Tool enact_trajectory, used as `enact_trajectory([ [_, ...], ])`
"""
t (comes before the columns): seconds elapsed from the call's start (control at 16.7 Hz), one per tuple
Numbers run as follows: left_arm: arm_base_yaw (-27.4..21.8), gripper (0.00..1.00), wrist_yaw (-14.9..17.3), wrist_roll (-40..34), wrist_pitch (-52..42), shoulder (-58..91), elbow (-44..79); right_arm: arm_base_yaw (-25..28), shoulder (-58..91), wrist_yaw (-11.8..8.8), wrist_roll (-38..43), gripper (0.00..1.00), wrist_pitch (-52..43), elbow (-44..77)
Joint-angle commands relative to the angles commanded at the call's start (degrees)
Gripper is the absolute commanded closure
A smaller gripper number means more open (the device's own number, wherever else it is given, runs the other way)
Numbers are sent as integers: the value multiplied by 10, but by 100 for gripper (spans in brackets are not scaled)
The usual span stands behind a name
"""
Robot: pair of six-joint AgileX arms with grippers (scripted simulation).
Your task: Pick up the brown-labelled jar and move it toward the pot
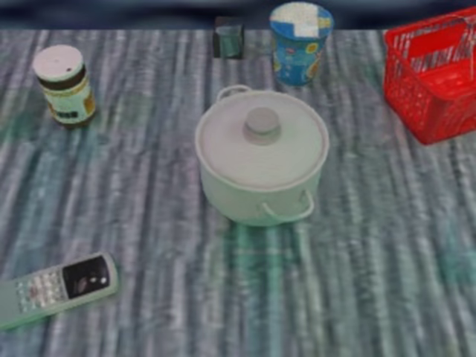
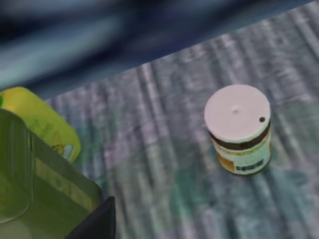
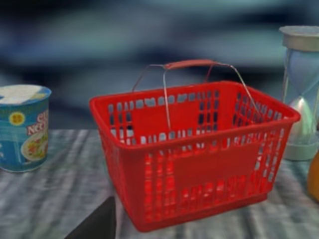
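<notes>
The brown-labelled jar (image 1: 65,84) stands upright at the table's far left, with a flat white lid, dark contents and an orange-brown label. In the left wrist view the jar (image 2: 239,130) stands some way off from one dark fingertip (image 2: 101,220) of my left gripper, with bare cloth between them. The large white pot (image 1: 262,155), with knobbed lid and two loop handles, sits in the middle of the table. Neither arm shows in the top view. In the right wrist view one dark fingertip (image 3: 99,221) of my right gripper hangs just before the red basket (image 3: 194,144). Both grippers hold nothing.
A blue printed cup (image 1: 300,41) and a small dark block (image 1: 228,37) stand behind the pot. The red wire basket (image 1: 435,74) fills the far right. A remote handset (image 1: 56,288) lies front left. An hourglass (image 3: 301,94) stands beside the basket; a green-yellow object (image 2: 35,174) is close to my left gripper.
</notes>
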Motion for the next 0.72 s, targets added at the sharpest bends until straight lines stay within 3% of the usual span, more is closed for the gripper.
enact_trajectory([
  [0.72,0,0,71,211,-368,664,686,0,0,0,0,0,0,0],
])
